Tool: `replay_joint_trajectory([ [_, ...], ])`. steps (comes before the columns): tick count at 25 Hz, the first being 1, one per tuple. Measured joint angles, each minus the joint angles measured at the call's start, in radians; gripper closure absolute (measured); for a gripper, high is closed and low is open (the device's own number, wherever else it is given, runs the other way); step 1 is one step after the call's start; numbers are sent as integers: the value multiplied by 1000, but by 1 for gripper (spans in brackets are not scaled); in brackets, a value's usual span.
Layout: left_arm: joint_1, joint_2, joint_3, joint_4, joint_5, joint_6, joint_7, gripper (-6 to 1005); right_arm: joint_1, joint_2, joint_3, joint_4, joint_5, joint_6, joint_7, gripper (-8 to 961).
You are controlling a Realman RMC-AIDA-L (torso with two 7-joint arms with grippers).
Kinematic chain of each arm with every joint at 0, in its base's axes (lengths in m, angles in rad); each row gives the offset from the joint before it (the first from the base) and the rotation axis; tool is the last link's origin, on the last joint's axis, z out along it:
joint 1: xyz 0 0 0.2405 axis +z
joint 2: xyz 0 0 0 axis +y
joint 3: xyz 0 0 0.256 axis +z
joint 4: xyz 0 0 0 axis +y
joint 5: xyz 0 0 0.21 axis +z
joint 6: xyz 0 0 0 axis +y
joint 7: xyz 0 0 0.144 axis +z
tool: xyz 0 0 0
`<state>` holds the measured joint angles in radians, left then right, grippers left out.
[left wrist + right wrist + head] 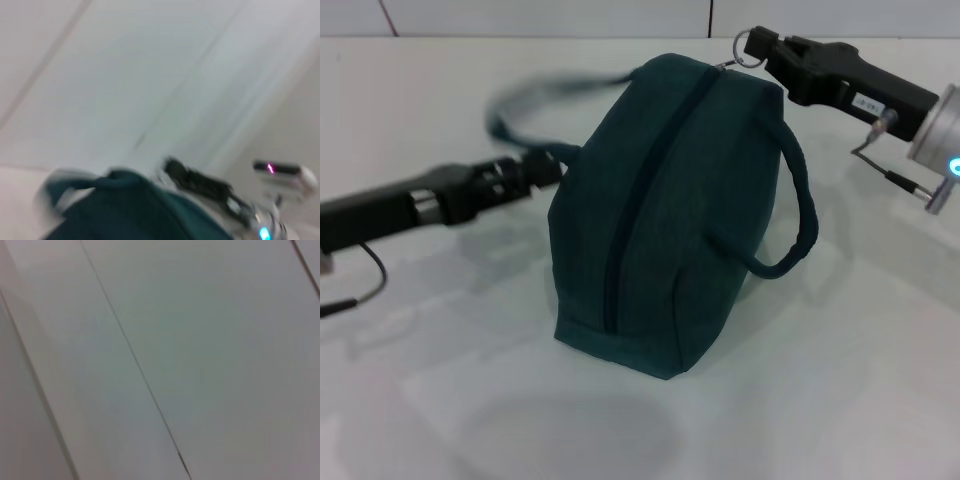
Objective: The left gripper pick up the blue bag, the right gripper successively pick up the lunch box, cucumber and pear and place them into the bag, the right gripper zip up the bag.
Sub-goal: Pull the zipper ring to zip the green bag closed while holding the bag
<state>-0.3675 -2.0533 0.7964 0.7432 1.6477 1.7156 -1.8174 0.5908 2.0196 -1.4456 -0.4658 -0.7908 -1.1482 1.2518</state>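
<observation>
The blue bag stands near the middle of the white desk, its zip run shut along the top. The right gripper sits at the bag's far end, nearer the desk's back edge, its claw pinched on the metal zip ring. The left gripper is opening beside the bag's handle strap on the left side. Zipping looks all but done; next, the left claw likely needs to close on the handle strap and lift it
</observation>
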Motion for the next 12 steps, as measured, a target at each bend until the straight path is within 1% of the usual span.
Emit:
replay_joint_trajectory([
  [3,-19,11,-42,0,-5,-1,-17,672,-34,2,1,-18,2,-34,-21,933],
  [5,-45,18,-54,-1,-3,-5,-32,606,-65,4,1,-32,4,-56,-35,933],
  [7,-82,24,-56,-3,9,-11,-42,539,-77,4,1,-34,6,-67,-39,933],
  [12,-158,33,-56,-6,43,-58,-60,262,-92,2,1,-28,28,-74,-56,932],
])
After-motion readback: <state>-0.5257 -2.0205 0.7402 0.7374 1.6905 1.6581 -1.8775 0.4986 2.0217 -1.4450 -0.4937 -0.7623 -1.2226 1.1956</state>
